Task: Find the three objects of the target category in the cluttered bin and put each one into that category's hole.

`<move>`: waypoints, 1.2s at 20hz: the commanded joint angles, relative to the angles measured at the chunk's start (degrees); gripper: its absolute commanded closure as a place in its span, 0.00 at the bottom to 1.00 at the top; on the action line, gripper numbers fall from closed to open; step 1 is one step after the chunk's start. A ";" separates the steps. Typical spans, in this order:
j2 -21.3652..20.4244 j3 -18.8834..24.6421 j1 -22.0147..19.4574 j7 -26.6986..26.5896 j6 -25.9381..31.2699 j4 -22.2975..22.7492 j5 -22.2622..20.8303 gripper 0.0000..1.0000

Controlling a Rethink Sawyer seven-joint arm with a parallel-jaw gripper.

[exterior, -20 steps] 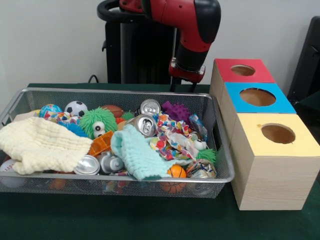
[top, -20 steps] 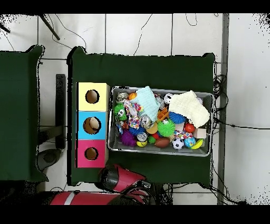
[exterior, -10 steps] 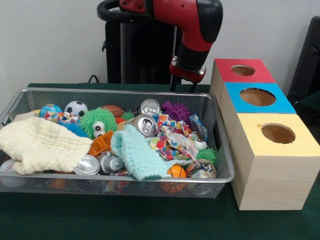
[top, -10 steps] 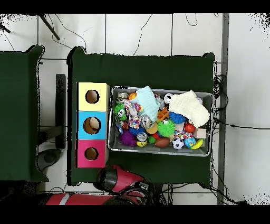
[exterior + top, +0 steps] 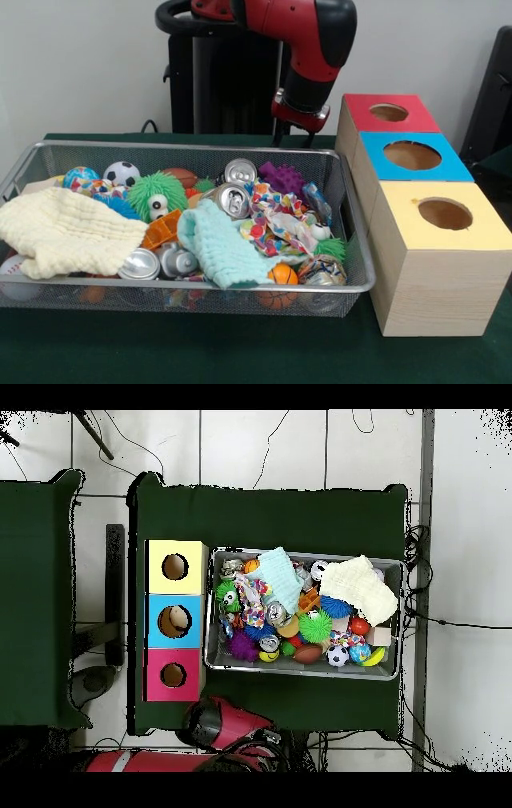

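The bin (image 5: 184, 146) is a silver wire mesh basket on the green table, full of clutter; it also shows in the overhead view (image 5: 300, 672). In it lie silver cans (image 5: 234, 199), a pale yellow cloth (image 5: 68, 232), a mint cloth (image 5: 220, 248), a soccer ball (image 5: 122, 173), a small basketball (image 5: 282, 274), a green fuzzy toy (image 5: 156, 194) and a purple spiky ball (image 5: 280, 176). My gripper (image 5: 293, 139) hangs just behind the bin's far rim, towards its right end. It is open and empty, touching nothing. In the overhead view only the red arm (image 5: 228, 722) shows.
Three wooden boxes with round holes stand in a row right of the bin: red top (image 5: 364, 120) farthest, blue top (image 5: 380, 164) in the middle, yellow top (image 5: 408, 228) nearest. The black pedestal (image 5: 216, 80) stands behind the bin.
The arm's wrist is in about the same place in the front view. Nothing in the bin has moved.
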 commanded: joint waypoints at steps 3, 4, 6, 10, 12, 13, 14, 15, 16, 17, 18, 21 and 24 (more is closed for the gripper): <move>2.12 5.96 0.44 16.95 -6.94 1.20 1.55 0.00; 1.37 5.59 0.53 16.94 -6.30 1.61 1.50 0.00; 0.13 5.41 0.16 17.52 -6.30 2.68 1.14 0.00; 0.42 6.35 -2.29 18.03 -8.74 4.09 -1.22 0.00; 1.70 6.85 -4.01 18.74 -11.02 4.69 -2.70 0.00; 2.29 7.07 -4.82 18.94 -11.77 4.88 -3.42 0.00; 2.91 6.91 -5.83 18.97 -12.84 5.04 -4.45 0.00; 3.29 6.75 -6.50 18.92 -13.56 5.10 -5.29 0.00; 3.72 6.59 -7.49 18.78 -14.11 5.21 -6.16 0.00; 3.90 6.33 -8.05 18.55 -14.54 5.24 -6.90 0.00; 4.09 5.95 -8.34 18.22 -14.84 5.13 -7.53 0.00; 3.44 4.94 -8.25 16.92 -13.50 4.59 -7.99 0.00; 2.71 5.45 -8.15 18.28 -12.49 4.28 -6.44 0.00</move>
